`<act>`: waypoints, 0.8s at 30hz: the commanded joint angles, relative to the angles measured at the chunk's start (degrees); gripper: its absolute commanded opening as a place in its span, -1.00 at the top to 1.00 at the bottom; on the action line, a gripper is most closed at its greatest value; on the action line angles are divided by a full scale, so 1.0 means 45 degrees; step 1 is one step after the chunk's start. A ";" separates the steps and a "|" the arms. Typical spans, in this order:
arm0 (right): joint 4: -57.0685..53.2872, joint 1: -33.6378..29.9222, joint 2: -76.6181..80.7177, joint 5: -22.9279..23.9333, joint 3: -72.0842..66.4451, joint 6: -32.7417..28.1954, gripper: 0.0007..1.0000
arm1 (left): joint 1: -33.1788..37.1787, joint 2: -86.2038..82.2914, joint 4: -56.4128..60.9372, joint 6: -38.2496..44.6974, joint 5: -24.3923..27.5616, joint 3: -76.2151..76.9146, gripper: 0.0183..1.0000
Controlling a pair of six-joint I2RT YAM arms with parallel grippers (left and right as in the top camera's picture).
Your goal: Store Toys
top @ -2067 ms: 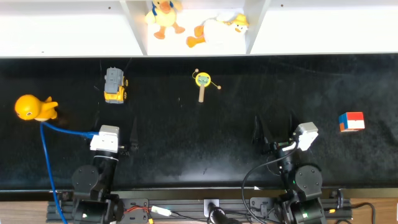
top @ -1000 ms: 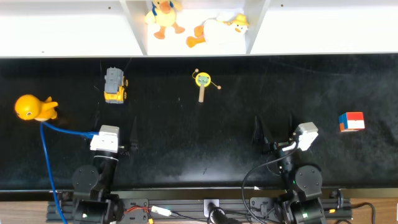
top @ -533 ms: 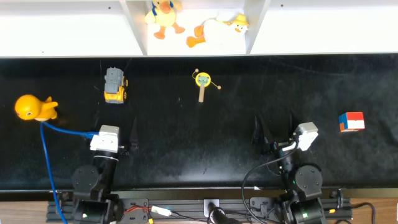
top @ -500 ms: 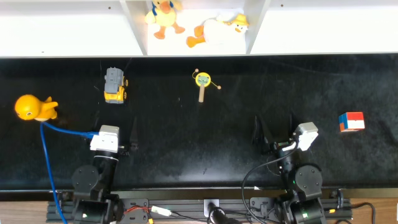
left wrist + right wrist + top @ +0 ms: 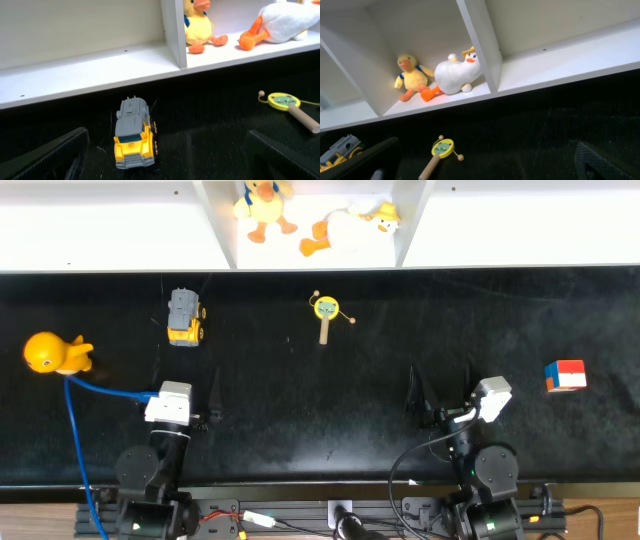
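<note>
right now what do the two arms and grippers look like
The left arm and right arm are black with round bases and a white block at each wrist. The left gripper and right gripper each have two dark, tapered fingers. A blue cable runs beside the left arm; black cables loop by the right.

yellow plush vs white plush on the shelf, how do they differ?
The yellow plush has a yellow body; the white plush has a white one. The yellow plush sits upright; the white plush lies down, its feet toward the yellow plush. The white plush looks bulkier than the yellow plush. Both have orange feet and share the middle compartment.
</note>
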 commanded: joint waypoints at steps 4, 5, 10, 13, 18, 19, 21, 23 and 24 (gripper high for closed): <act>0.0058 0.0068 -0.0097 -0.0049 -0.0165 -0.0083 -0.99 | -0.0044 -0.0131 0.0724 -0.0743 -0.0243 0.0005 -0.99; 0.0058 0.0068 -0.0097 -0.0049 -0.0165 -0.0083 -0.99 | -0.0044 -0.0131 0.0695 -0.1127 -0.0525 0.0126 -1.00; 0.0058 0.0068 -0.0097 -0.0049 -0.0165 -0.0083 -0.99 | -0.0044 -0.0068 -0.1671 -0.1710 -0.2025 0.1753 -1.00; 0.0058 0.0068 -0.0097 -0.0049 -0.0165 -0.0083 -0.99 | -0.0044 0.0306 -0.3959 -0.1715 -0.3138 0.3483 -1.00; 0.0058 0.0068 -0.0097 -0.0049 -0.0165 -0.0083 -0.99 | -0.0044 0.1797 -0.7295 -0.2361 -0.5285 0.6887 -1.00; 0.0058 0.0068 -0.0097 -0.0049 -0.0165 -0.0083 -0.99 | -0.0044 0.2152 -0.7956 -0.2764 -0.5931 0.7514 -0.99; 0.0058 0.0068 -0.0097 -0.0049 -0.0165 -0.0083 -0.99 | -0.0044 0.2934 -0.9175 -0.3711 -0.7121 0.8796 -1.00; 0.0058 0.0068 -0.0097 -0.0049 -0.0165 -0.0083 -0.99 | -0.0044 0.3711 -0.9938 -0.3997 -0.7834 0.9913 -1.00; 0.0058 0.0068 -0.0097 -0.0049 -0.0165 -0.0083 -0.99 | -0.0044 0.4036 -1.0214 -0.4002 -0.8106 1.0355 -1.00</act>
